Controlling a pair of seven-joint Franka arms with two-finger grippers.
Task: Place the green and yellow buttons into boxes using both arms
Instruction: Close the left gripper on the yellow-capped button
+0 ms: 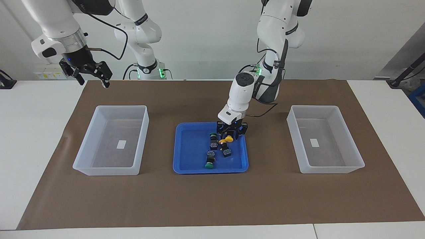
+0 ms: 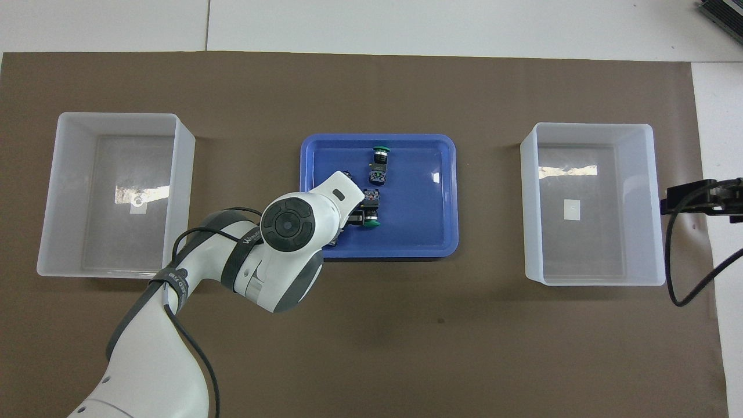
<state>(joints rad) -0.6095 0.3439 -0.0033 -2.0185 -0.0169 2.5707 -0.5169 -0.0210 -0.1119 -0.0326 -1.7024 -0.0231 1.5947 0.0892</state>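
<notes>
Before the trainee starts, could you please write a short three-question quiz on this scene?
1. True or false: both boxes, the one at the right arm's end and the other, hold no buttons.
2. How many buttons lie in the blue tray?
3. Over what is the left gripper: A) a box, B) the tray's yellow button, C) bare mat?

Key: 1 true. 2 four: green-capped and, yellow-capped by the left gripper and. 3 B; the right gripper waits raised over the mat's edge.
</notes>
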